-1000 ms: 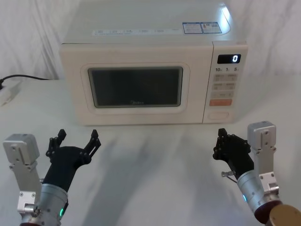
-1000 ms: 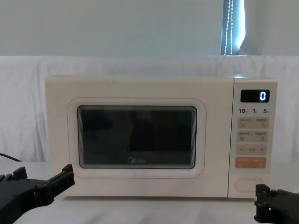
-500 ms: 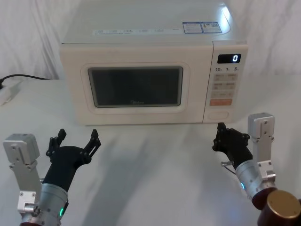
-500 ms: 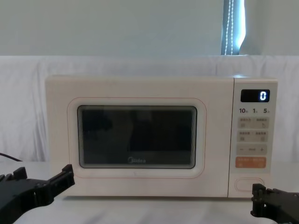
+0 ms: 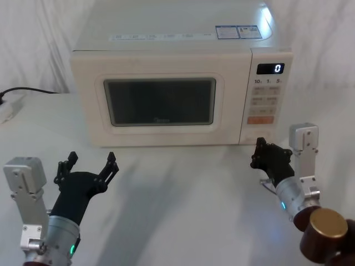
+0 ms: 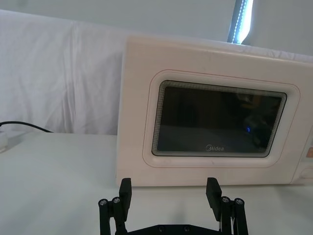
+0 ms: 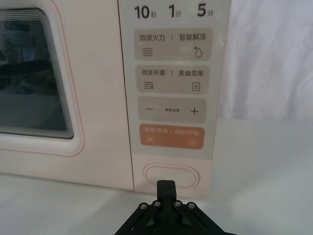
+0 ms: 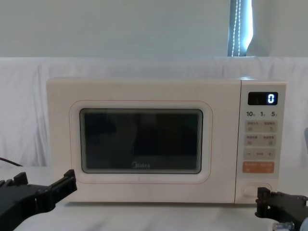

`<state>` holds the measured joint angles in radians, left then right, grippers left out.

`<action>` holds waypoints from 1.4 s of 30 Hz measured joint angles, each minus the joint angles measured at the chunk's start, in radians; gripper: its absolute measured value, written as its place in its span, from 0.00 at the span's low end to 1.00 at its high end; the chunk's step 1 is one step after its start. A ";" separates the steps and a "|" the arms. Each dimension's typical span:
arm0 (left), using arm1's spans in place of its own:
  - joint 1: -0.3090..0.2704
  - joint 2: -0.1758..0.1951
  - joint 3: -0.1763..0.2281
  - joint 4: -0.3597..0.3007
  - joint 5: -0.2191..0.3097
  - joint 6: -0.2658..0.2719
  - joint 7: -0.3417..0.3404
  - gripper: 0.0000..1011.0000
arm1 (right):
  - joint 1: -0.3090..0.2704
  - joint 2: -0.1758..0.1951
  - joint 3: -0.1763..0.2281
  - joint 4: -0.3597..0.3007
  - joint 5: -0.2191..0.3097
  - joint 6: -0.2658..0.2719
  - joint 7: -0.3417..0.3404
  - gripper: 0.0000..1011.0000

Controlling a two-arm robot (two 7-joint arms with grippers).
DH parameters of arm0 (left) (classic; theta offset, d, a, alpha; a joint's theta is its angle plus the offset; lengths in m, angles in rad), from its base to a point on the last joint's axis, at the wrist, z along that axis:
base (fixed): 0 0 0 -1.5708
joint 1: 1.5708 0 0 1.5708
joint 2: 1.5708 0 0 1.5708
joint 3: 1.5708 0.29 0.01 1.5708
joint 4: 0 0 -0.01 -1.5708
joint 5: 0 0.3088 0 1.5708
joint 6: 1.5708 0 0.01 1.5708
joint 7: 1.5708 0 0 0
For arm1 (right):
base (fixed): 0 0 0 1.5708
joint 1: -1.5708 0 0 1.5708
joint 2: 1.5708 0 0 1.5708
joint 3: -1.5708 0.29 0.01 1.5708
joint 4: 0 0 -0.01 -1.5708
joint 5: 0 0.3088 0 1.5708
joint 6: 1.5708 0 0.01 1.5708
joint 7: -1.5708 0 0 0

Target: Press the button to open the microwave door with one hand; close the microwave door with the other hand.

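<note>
The microwave door (image 5: 160, 102) sits flush with the cream body, with its dark window (image 8: 139, 142) and its "Midea" logo (image 6: 215, 147). Low on the control panel, under the orange key, is the wide cream button (image 7: 170, 175) (image 5: 257, 134). My right gripper (image 5: 258, 148) (image 7: 166, 186) is shut, and its joined tip points at the button from just in front. I cannot tell whether it touches. In the chest view the right gripper (image 8: 263, 195) sits just below the button (image 8: 256, 189). My left gripper (image 5: 91, 161) (image 6: 169, 188) is open, low over the table, well short of the door.
The microwave stands on a white-draped table (image 5: 183, 188). A black cable (image 5: 30, 91) and a white power strip (image 5: 8, 111) lie at the far left. The orange key (image 7: 171, 137) and small pale keys sit above the button. There is open tabletop between the two grippers.
The right gripper has moved forward, closing in on the lower right of the control panel. The left gripper and the door have not moved.
</note>
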<state>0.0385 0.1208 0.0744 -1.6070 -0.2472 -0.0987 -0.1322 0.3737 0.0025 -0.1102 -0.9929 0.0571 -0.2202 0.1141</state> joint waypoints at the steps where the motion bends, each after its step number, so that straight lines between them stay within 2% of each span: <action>1: 0.000 0.000 0.000 0.000 0.000 0.000 0.000 0.99 | 0.015 0.000 0.000 0.022 -0.002 -0.005 0.001 0.00; 7: 0.000 0.000 0.000 0.000 0.000 0.000 0.000 0.99 | 0.064 -0.001 0.003 0.094 -0.003 -0.027 0.003 0.00; 15: 0.000 0.000 0.000 0.000 0.000 0.000 0.000 0.99 | 0.099 -0.004 0.011 0.151 -0.004 -0.044 0.004 0.00; 42: 0.000 0.000 0.000 0.000 0.000 0.000 0.000 0.99 | 0.117 -0.008 0.019 0.179 -0.016 -0.029 -0.003 0.00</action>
<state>0.0385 0.1208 0.0744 -1.6070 -0.2472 -0.0987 -0.1322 0.4905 -0.0056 -0.0910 -0.8140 0.0416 -0.2487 0.1115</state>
